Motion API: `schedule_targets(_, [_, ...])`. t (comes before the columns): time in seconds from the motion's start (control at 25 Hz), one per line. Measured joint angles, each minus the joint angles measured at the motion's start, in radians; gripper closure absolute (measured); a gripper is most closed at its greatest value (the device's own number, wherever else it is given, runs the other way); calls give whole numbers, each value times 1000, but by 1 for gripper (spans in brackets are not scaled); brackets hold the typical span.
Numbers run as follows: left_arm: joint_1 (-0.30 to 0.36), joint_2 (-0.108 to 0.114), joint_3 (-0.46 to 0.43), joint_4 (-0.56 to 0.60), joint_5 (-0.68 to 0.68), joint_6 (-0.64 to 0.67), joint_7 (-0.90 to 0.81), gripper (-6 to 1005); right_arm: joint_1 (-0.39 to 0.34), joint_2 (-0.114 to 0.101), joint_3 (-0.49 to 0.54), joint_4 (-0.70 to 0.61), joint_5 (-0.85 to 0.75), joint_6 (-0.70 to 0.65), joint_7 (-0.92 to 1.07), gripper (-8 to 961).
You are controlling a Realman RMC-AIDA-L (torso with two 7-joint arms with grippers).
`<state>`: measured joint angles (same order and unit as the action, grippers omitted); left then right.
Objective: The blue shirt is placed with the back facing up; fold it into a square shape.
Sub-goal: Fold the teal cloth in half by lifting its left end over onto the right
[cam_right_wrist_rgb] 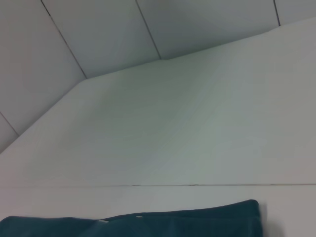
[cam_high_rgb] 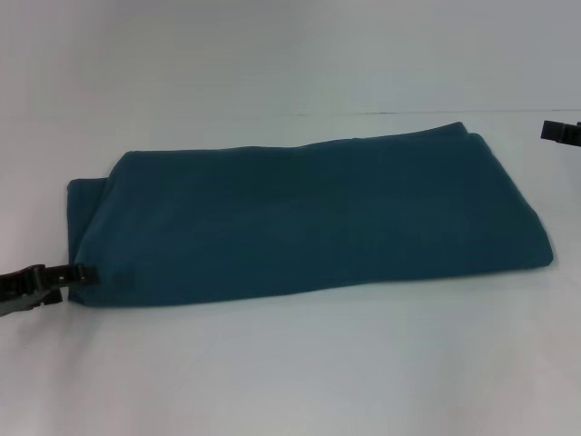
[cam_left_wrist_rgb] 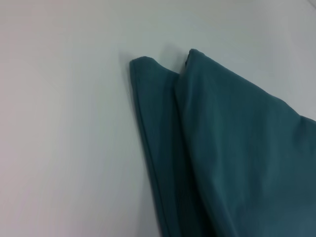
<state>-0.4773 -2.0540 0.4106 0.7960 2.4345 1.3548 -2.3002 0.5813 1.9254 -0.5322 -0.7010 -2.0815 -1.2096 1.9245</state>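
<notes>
no readable text, labels or numbers anywhere

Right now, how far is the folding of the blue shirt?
Partly done: the blue shirt lies on the white table as a long folded band, wider than deep, not yet square. In hand: nothing; the left gripper is at its near left corner. The right gripper waits off its far right end. Left: folding the band crosswise.
</notes>
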Motion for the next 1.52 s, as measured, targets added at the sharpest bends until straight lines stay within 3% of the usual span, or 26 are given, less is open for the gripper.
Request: schedule_targets(1.52, [-45, -3, 49, -35, -2, -12, 7, 211, -9, 0, 11, 0, 0, -1, 4, 168])
